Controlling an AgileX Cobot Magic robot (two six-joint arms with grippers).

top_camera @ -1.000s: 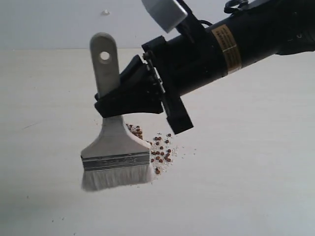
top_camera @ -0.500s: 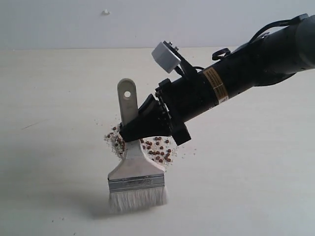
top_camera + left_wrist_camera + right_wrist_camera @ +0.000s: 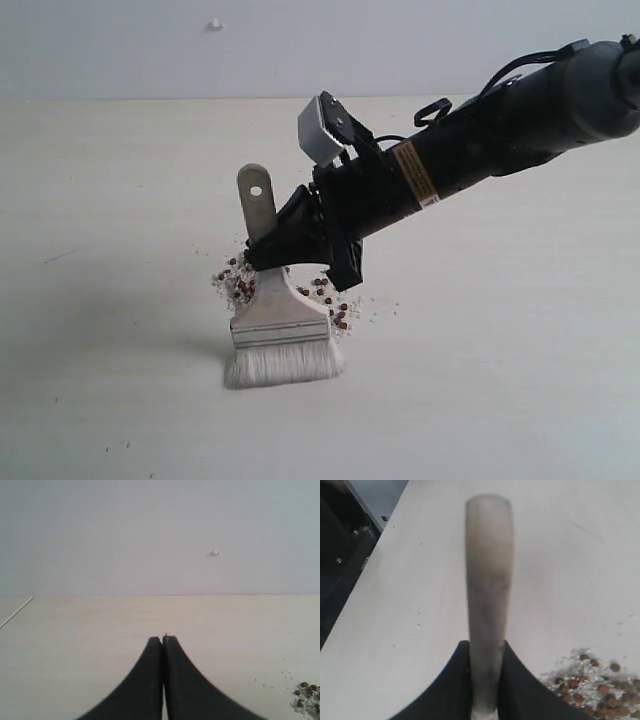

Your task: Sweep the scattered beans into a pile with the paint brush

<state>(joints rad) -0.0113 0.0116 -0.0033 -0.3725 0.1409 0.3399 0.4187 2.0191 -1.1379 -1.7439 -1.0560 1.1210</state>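
My right gripper [image 3: 268, 255] is shut on the pale wooden handle of the paint brush [image 3: 277, 312], which stands upright with its off-white bristles [image 3: 283, 364] pressed on the table. In the right wrist view the handle [image 3: 488, 580] rises between the black fingers [image 3: 451, 686]. Reddish-brown beans [image 3: 325, 304] with pale crumbs lie just behind the brush, some to its left [image 3: 236, 283], and beside the fingers in the right wrist view [image 3: 592, 687]. My left gripper [image 3: 162, 639] is shut on nothing above the table, a few beans [image 3: 306, 695] off to its side.
The pale table [image 3: 120, 200] stretches all round the brush, with a light wall behind it carrying a small white knob [image 3: 213, 24]. The right arm [image 3: 480, 140] slants in from the upper right. A dark area lies past the table edge [image 3: 365, 575].
The right arm has swung the brush from a raised position at the left down and rightward, then back toward the beans; the bristles now press on the table close in front of the beans.
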